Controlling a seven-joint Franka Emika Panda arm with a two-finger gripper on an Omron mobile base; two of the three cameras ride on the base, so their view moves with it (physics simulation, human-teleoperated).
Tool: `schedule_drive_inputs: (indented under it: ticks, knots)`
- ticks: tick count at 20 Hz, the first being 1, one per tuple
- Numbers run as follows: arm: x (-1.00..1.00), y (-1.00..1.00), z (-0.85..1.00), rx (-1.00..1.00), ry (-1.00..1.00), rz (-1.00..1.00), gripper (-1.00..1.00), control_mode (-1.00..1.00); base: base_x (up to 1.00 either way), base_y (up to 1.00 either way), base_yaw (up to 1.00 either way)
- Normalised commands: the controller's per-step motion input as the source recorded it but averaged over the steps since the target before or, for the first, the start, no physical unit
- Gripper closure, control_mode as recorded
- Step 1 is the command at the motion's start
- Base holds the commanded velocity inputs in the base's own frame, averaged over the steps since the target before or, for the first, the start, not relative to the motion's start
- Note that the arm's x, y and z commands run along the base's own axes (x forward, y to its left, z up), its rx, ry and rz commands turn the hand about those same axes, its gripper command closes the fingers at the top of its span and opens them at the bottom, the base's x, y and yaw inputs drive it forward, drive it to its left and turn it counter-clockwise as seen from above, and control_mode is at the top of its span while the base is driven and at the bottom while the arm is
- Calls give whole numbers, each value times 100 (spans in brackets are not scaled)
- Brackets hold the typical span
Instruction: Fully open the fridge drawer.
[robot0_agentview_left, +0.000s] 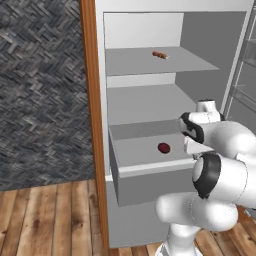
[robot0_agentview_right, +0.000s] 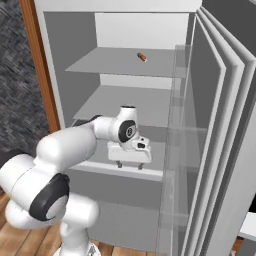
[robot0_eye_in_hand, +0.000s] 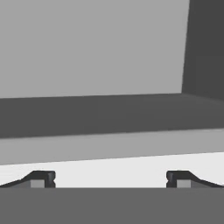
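Gripper (robot0_eye_in_hand: 111, 178) fingers stand wide apart in the hand view, one tip at each lower corner with nothing between them, poised just over the white top lip of the fridge drawer (robot0_eye_in_hand: 109, 168); beyond the lip lie the drawer's grey floor and dark back wall. From the left base view, the fridge drawer (robot0_agentview_left: 150, 182) sits pulled partway out of the open fridge (robot0_agentview_left: 175, 7), below two flat grey shelves, and a small dark red round item (robot0_agentview_left: 163, 147) lies on its floor. The upper shelf (robot0_agentview_left: 150, 62) carries a small reddish-brown item (robot0_agentview_left: 159, 54). The arm's wrist hides the drawer's right end there, so the fingers cannot be made out. From the right base view, the gripper (robot0_agentview_right: 130, 165) points down at the drawer's white lip (robot0_agentview_right: 100, 168), its short tips just above or touching it; which, I cannot tell. The open fridge door (robot0_agentview_right: 220, 140) stands just to the right.
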Motion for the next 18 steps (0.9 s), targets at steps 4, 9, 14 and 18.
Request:
schedule_drive_inputs:
  ticks: [4,9,14,18]
  knots:
    - [-100,-69,-40,-2,0,1,-100,-100,0,0,0]
    - [-100,-38,2,1,-8,2,-100,-100,0,0,0]
    - [-94,8,87,8,-38,3,-100,-100,0,0,0]
    - [-17,21,25,0,-14,3,-100,-100,0,0,0]
